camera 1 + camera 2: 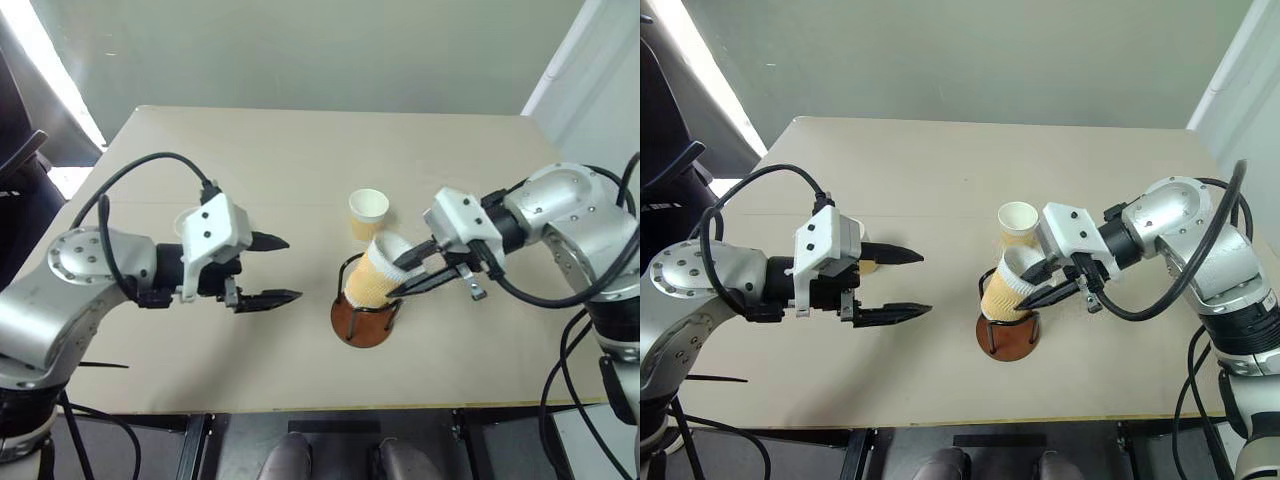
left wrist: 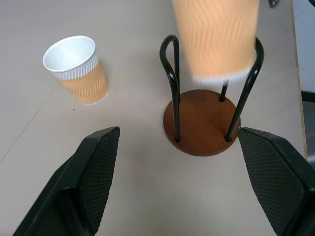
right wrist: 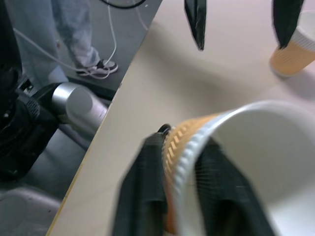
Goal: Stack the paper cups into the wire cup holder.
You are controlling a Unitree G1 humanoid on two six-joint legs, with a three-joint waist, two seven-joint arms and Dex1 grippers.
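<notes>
My right pincer [image 1: 418,276] pinches the rim of a tilted paper cup [image 1: 378,272] inside the wire cup holder [image 1: 362,312]; left pincer [image 1: 277,268] open, idle, further left

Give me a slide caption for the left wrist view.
Paper cup entering the wire cup holder, another cup standing beside.

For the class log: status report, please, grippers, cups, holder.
Left gripper open, empty. Right gripper pinching rim of cup, tilted, partway into holder. Second cup upright behind holder. Nothing in the way.
</notes>
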